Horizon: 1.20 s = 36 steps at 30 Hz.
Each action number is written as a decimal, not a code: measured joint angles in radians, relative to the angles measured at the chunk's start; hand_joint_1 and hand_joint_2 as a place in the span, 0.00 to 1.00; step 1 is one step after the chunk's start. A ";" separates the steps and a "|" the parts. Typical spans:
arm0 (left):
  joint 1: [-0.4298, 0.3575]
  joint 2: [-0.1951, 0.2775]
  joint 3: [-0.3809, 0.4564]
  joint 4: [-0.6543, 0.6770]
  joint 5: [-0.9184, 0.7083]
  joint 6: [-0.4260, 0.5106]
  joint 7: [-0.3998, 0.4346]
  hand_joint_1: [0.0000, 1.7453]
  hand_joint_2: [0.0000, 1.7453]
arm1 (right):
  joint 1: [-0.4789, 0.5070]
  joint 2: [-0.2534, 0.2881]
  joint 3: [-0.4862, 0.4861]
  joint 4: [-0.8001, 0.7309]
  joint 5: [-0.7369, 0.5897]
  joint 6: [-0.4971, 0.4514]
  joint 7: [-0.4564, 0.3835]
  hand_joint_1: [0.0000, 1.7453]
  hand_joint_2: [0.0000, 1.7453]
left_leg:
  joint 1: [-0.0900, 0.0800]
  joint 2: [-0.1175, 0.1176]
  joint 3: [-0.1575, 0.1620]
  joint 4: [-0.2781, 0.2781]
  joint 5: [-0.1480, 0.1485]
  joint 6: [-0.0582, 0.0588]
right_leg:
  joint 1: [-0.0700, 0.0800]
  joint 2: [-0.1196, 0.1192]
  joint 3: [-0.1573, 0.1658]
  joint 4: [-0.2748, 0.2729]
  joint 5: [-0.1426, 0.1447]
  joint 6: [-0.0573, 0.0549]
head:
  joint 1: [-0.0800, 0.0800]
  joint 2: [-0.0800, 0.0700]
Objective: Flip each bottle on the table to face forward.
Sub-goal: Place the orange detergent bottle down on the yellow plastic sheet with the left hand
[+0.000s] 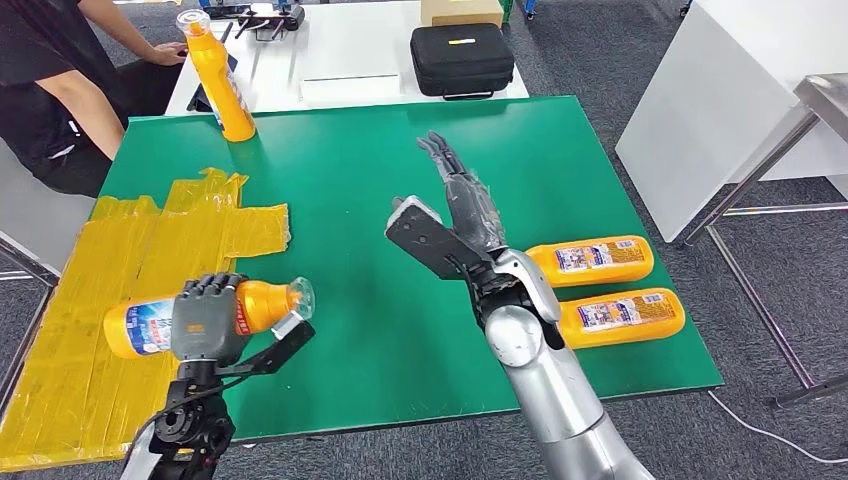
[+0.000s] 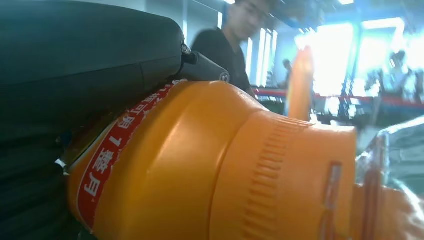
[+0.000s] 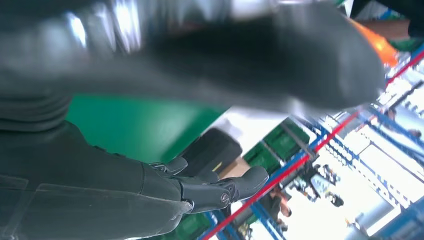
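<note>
Gripped in the left hand (image 1: 205, 318) above the yellow tape patch (image 1: 130, 290), an orange bottle (image 1: 160, 320) — long axis sideways, clear cap (image 1: 300, 296) toward table centre — while the right hand (image 1: 462, 200) hovers with fingers straight and empty, nearer the two lying bottles (image 1: 600, 260).

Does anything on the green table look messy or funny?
Yes. The yellow tape patch on the green table is crinkled, with ragged edges, and runs past the table's left edge. Only one bottle stands up, at the far corner; two bottles lie on their sides by the right edge. Nothing looks spilled.
</note>
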 joint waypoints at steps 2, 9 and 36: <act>-0.007 0.000 -0.025 0.071 -0.027 0.007 0.014 1.00 1.00 | 0.025 -0.010 -0.013 -0.031 -0.003 0.001 -0.011 0.00 0.00 | 0.000 0.000 0.000 0.000 0.000 0.000 | 0.000 0.000 0.000 0.000 0.000 0.000 | 0.000 0.000; -0.043 0.004 -0.061 0.223 -0.047 0.019 0.025 0.97 1.00 | 0.075 -0.037 -0.030 -0.088 -0.007 0.001 -0.025 0.00 0.00 | 0.000 0.000 0.000 0.000 0.000 0.000 | 0.000 0.000 0.001 0.000 0.000 0.000 | 0.000 0.000; 0.098 0.020 0.225 -0.234 0.578 -0.254 -0.159 0.00 0.00 | 0.334 -0.310 -0.119 -0.249 -0.138 0.154 -0.321 0.00 1.00 | 0.000 -0.004 0.003 0.000 -0.002 0.002 | 0.000 -0.003 0.005 0.000 -0.002 0.002 | 0.000 0.000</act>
